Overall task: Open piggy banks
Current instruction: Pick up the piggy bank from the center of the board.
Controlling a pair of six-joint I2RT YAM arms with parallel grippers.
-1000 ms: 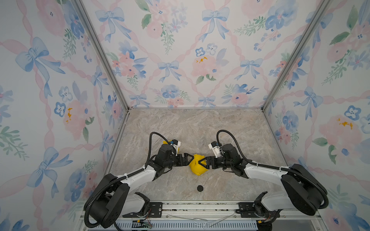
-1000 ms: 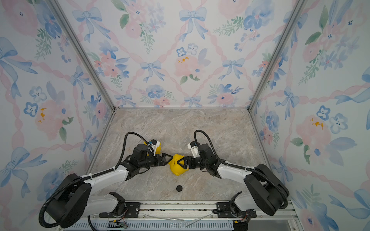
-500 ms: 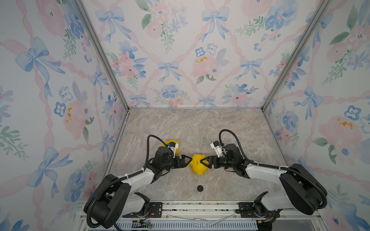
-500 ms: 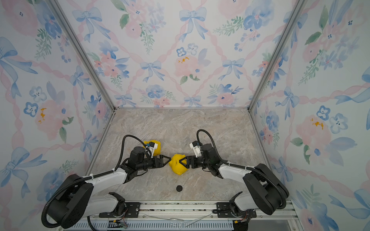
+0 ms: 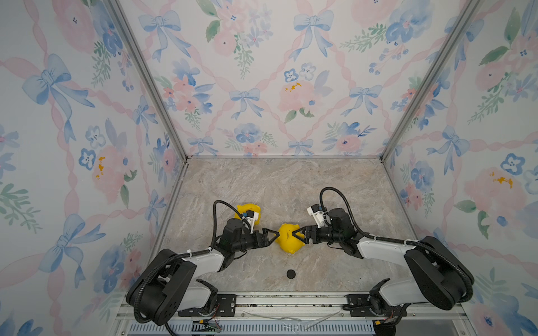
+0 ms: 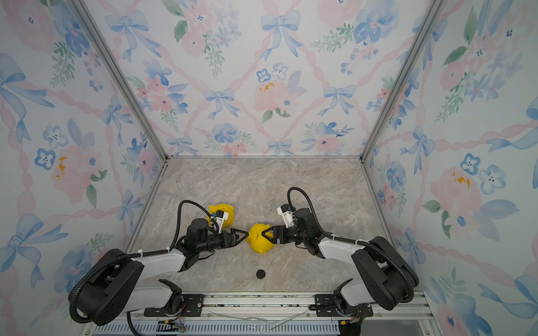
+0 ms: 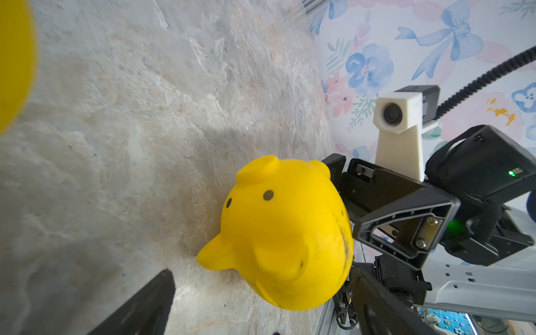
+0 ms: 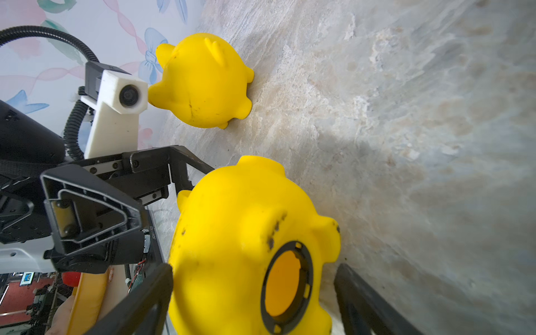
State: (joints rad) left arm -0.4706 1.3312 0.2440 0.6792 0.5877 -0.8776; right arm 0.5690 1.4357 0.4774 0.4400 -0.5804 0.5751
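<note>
I work in a robot test cell, not a home: a lab booth dressed up to look pretty. Three walls [image 5: 262, 87] papered with blue bows and pink flowers close me in on the left, right and far sides, meeting at bare aluminium posts [image 5: 149, 81]. The tabletop [image 5: 291, 180] is a stone-patterned sheet. At the near edge my arm bases [image 5: 163, 293] sit bolted to a slotted metal rail [image 5: 291, 301], with loose wiring [image 5: 203, 322] below it. Beyond the booth, the right wrist view catches a red floor [image 8: 20, 293] and equipment, too small to make out.
</note>
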